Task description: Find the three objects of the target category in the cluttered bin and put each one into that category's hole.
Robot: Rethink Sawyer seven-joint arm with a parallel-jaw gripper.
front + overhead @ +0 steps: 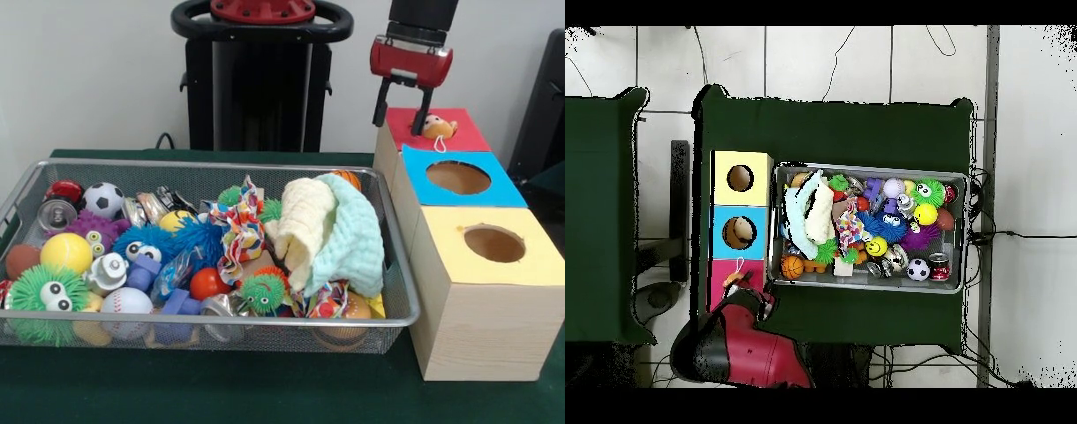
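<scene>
My tool (403,108) hangs open and empty just above the red box, where a small orange toy (438,126) sits at the hole (not yet through). Next I judge: nudge it in, then return to the bin (399,265).

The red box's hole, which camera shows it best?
The front view: a small orange toy sits in the hole on the red box, below the open gripper. Overhead, the arm hides part of that box.
</scene>
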